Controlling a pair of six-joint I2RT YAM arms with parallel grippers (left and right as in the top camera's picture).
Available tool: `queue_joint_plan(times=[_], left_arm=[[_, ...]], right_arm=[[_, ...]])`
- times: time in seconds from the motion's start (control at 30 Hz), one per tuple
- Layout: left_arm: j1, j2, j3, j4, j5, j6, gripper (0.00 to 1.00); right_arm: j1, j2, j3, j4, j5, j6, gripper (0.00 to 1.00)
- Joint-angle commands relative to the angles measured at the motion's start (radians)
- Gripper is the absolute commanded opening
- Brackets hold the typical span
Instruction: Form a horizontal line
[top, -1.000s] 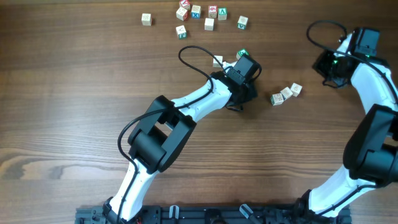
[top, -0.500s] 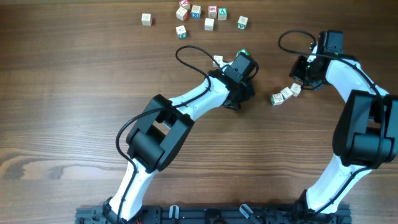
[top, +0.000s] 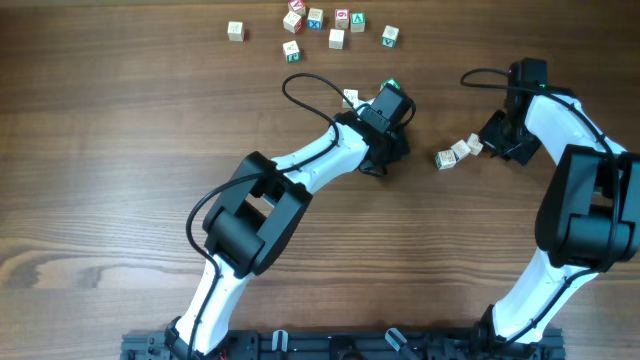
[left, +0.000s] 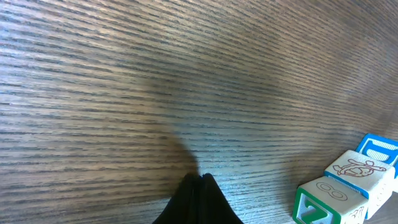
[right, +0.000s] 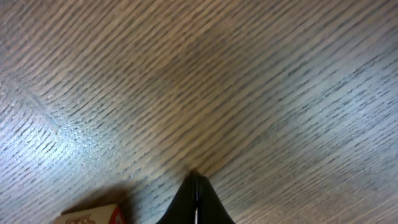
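Three-cube line sits skewed; my right tool, closed, has swung in beside it to straighten; left tool closed too

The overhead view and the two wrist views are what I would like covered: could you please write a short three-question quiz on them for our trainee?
1. Fill in: the left gripper and the right gripper each have jaws that are ___.
2. True or false: the three-cube row lies level across the overhead picture.
3. Which gripper is nearer that row? A) left B) right C) both equally near

Key
1. shut
2. False: the row is tilted, with its right end higher in the picture.
3. B
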Motion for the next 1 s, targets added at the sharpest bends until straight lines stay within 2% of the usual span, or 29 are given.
queue_joint_plan(times=[0.0,0.47,0.67,0.77,0.83,0.97], left_arm=[[0.014,0.023,-0.034,-0.026,-0.037,-0.005,0.04],[0.014,0.023,-0.034,-0.034,-0.048,-0.005,0.04],[0.014,0.023,-0.034,-0.034,-0.048,-0.005,0.04],[0.014,0.023,-0.034,-0.034,-0.049,-0.005,0.04],[0.014,0.023,-0.034,-0.034,-0.049,-0.005,0.04],[0.014,0.023,-0.034,-0.034,-0.049,-0.005,0.04]], right_arm=[[-0.005,0.002,0.016,0.016,-0.069,-0.025,0.04],[-0.006,0.002,0.016,0.125,-0.136,-0.143,0.04],[-0.006,0.002,0.016,0.179,-0.260,-0.213,0.04],[-0.006,0.002,0.016,0.183,-0.253,-0.211,0.04],[-0.006,0.002,0.016,0.172,-0.198,-0.190,0.04],[-0.006,0.002,0.016,0.095,0.047,0.003,0.04]])
